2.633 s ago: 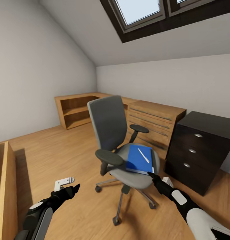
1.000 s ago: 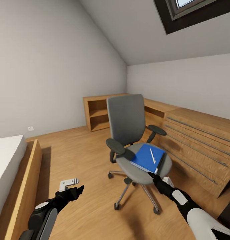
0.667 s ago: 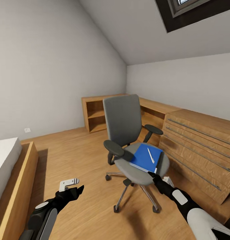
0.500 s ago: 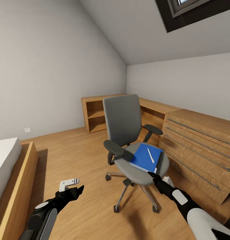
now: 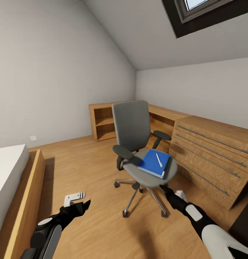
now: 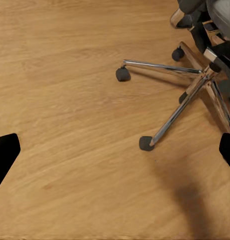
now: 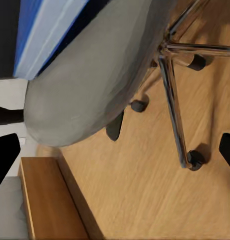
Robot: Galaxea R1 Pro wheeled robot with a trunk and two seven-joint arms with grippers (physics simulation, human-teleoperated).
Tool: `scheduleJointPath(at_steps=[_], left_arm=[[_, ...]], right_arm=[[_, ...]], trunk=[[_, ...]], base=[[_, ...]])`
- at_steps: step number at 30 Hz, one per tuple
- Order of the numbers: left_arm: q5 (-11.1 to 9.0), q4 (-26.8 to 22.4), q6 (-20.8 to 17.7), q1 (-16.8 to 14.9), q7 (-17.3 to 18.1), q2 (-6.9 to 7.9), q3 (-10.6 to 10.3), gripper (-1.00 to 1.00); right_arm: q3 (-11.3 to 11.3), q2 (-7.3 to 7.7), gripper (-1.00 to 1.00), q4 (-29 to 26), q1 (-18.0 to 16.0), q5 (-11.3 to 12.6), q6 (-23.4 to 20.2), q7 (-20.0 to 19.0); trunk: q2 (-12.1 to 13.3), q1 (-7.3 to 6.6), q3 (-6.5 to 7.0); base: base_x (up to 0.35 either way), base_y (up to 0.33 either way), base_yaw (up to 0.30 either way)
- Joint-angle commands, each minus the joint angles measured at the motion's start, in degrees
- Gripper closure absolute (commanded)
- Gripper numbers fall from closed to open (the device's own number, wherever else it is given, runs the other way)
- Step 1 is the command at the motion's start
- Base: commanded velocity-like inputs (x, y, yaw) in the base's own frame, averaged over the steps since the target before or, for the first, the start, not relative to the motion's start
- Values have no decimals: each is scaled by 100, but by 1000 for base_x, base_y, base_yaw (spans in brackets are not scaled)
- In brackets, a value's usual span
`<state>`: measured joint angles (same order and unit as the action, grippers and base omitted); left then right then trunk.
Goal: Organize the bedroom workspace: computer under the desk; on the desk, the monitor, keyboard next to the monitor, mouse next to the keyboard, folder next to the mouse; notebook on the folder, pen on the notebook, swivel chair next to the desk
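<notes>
Low in the frame, the left gripper and right gripper are hanging with jaws spread wide, holding nothing, seemingly readying to reach. Just beyond, at centre, the swivel chair is carrying the folder on its seat, the pen lying on top. Behind, a wooden drawer cabinet is lining the right wall.

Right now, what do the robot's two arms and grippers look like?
Both arms are black near the wrist with a pale grey oval patch, running back into light grey shells. The left gripper has black fingers and a white bracket with dark slots above it. The right gripper is black too, with a small white piece beside it.
</notes>
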<state>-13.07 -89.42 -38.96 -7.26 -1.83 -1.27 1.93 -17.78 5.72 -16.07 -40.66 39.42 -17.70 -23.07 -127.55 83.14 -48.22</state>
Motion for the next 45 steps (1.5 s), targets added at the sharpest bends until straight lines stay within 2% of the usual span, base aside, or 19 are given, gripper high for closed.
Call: scheduleJointPath(at_steps=[1, 8, 24, 28, 32, 36, 42, 45], left_arm=[[-55, -6, -32, -3, -19, -5, 9, -100], [-55, 0, -32, -3, -19, -11, 9, -100], [-55, 21, -32, -3, -21, -13, 3, -100], [-55, 21, -27, -3, -24, -13, 1, -100], [-52, 21, -25, -3, -54, -18, 2, -100], [24, 21, -17, -3, -224, -19, -43, -100], [72, 195, -12, -3, -803, -31, -207, -100], [76, 321, -8, -3, -1089, -121, -317, -100]], right_arm=[[-32, -1, -100, -2, -3, 31, -47, -10], [-32, -7, -100, 3, -3, 31, -42, -13], [-30, -18, -100, -2, -3, 12, -30, -13], [-22, -26, -100, -2, -3, -9, 71, -8], [-17, -50, -100, 21, -3, -35, 389, -6], [-15, -79, -100, 30, -3, -141, 702, -5], [-15, -90, -100, 33, 0, -410, 917, -7], [-15, -98, -100, 48, 37, -553, 1103, -2]], trunk=[[-3, -4, -6], [-3, -4, -6], [-3, -4, -6], [158, -92, 66], [318, -180, 138], [478, -268, 210], [719, -400, 318], [839, -466, 371]], base=[[-299, 0, 0], [-219, 0, 0], [-15, 0, 0], [0, 0, 0], [0, 0, 0], [0, 0, 0], [0, 0, 0], [0, 0, 0]])
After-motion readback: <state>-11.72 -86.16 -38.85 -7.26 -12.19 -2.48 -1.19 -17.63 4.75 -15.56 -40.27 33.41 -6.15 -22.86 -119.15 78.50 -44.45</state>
